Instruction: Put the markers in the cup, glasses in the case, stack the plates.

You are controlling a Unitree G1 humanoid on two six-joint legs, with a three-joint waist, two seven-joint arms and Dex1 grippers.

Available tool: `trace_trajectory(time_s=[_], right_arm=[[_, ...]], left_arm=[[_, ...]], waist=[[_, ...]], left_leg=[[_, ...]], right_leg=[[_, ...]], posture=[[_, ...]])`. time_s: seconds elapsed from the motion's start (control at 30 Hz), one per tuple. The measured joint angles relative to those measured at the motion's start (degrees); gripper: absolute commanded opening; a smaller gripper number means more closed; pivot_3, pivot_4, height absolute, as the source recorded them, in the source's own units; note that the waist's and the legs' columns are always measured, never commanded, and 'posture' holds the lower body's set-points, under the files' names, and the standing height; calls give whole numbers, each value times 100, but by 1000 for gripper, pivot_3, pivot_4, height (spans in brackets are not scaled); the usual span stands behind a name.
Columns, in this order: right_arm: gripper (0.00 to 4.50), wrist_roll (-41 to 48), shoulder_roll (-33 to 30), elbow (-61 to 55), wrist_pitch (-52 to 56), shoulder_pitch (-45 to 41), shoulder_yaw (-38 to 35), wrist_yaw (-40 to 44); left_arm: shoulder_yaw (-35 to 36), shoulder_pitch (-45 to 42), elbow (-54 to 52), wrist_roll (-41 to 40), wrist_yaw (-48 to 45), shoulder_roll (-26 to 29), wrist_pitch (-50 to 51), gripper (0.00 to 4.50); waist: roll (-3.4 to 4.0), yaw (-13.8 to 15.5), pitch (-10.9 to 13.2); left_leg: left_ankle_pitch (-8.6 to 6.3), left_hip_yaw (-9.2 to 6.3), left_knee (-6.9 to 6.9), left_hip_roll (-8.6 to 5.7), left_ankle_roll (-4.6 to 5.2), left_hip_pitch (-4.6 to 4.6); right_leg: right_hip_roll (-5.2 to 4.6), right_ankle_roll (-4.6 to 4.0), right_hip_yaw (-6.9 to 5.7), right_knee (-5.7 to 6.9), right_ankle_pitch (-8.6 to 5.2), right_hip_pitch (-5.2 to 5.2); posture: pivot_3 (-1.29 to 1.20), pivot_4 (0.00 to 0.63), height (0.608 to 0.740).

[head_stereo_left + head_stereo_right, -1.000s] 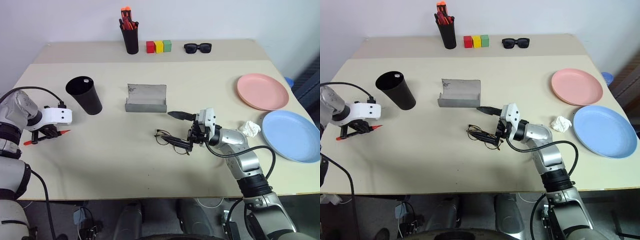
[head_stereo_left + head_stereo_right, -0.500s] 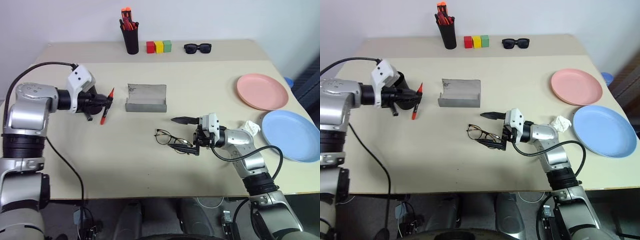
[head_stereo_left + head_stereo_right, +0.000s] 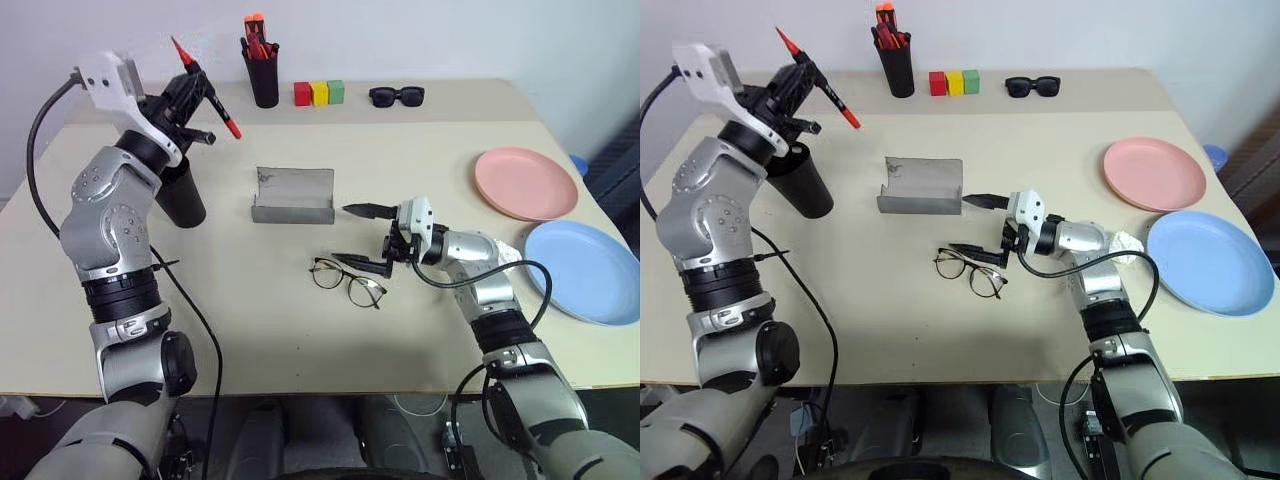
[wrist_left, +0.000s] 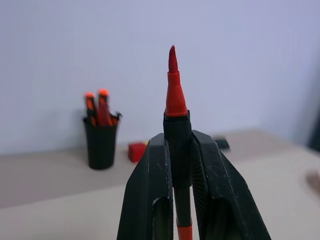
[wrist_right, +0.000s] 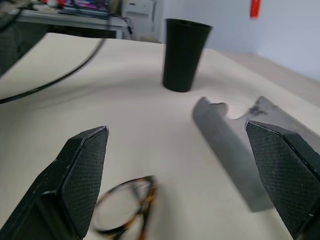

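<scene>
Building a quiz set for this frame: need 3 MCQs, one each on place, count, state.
1. Where are the glasses?
A. on the table in front of the open case
B. inside the case
C. on the pink plate

2. How many small coloured blocks are at the back?
A. two
B. three
C. five

3. What is the left end effector doing?
A. open
B. shut on a red marker
C. shut on the cup

Key: 1 A, glasses lie flat on the table; 2 B, red, yellow, green; 3 B, fingers pinch the marker.
</scene>
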Motion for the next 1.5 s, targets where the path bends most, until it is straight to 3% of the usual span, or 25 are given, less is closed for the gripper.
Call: trace_trajectory(time_s=[0.27, 0.5, 0.67, 0.93, 1.5], right_arm=[[4500, -6, 121, 618, -236, -261, -38, 67], [4500, 83, 199, 936, -291, -510, -209, 233], [4500, 536, 284, 960, 132, -841, -574, 357], [4500, 580, 349, 953, 284, -879, -692, 472], [4500, 545, 376, 650, 428, -684, -692, 396]], left_arm=[[10, -362, -617, -429, 620, 771, 957, 46], [-244, 539, -1715, -516, 561, 1975, 2052, 46], [-233, 882, -1916, -483, 625, 2261, 2234, 46], [-506, 1236, -1757, 151, 988, 2360, 1903, 46], [-811, 1244, -1049, 618, 1202, 1759, 1119, 46]], waist=[[2, -25, 1], [4, -16, 2], [3, -10, 3], [3, -9, 3], [3, -11, 3]], left_leg=[[3, 1, -7, 0, -5, 2], [8, -1, -11, 1, -15, 2], [11, -3, -11, 1, -20, 4], [12, -3, -15, 2, -21, 4], [12, -2, -16, 2, -21, 3]], right_leg=[[2, 0, 2, -1, 0, -3], [6, -1, 4, 0, 0, -4], [6, -4, 2, 0, 2, 1], [8, -4, 3, 0, 2, -2], [7, -4, 3, -1, 2, -4]], posture=[[0, 150, 740], [0, 150, 740], [0, 150, 740], [0, 150, 740], [0, 150, 740]])
